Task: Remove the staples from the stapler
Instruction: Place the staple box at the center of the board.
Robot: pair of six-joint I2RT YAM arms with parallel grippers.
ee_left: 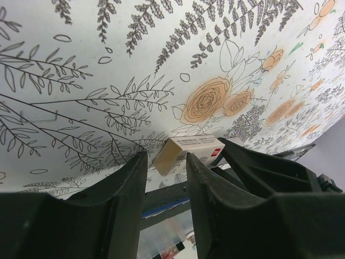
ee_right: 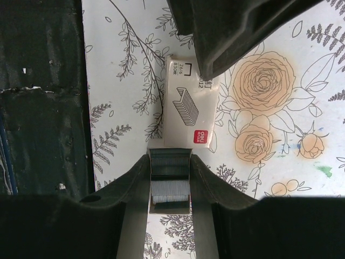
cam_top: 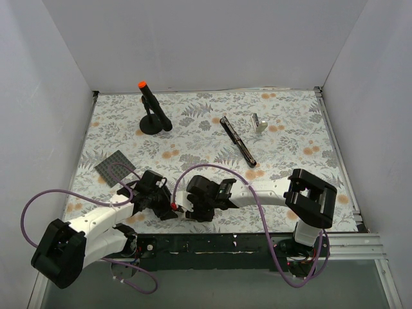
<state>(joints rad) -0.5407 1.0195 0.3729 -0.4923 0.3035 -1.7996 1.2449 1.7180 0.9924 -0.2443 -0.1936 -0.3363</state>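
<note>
The stapler (cam_top: pixel 238 141), a slim black bar, lies on the floral mat at mid-right, far from both grippers. Near the front edge my two grippers meet over a small white staple box (ee_right: pixel 188 108) with a red logo. My right gripper (ee_right: pixel 170 162) is shut on the box's pulled-out inner tray, where a silver block of staples (ee_right: pixel 170 191) shows. My left gripper (ee_left: pixel 165 159) stands open, its fingertips at the far end of the box sleeve (ee_left: pixel 188 151). From above, the left gripper (cam_top: pixel 168 209) and right gripper (cam_top: pixel 188 207) almost touch.
A black stand with an orange-tipped rod (cam_top: pixel 151 109) stands at the back left. A grey square pad (cam_top: pixel 116 166) lies behind the left arm. A small silver-white piece (cam_top: pixel 259 122) sits behind the stapler. White walls enclose the mat, whose near edge (ee_right: pixel 86 108) lies close beside the grippers.
</note>
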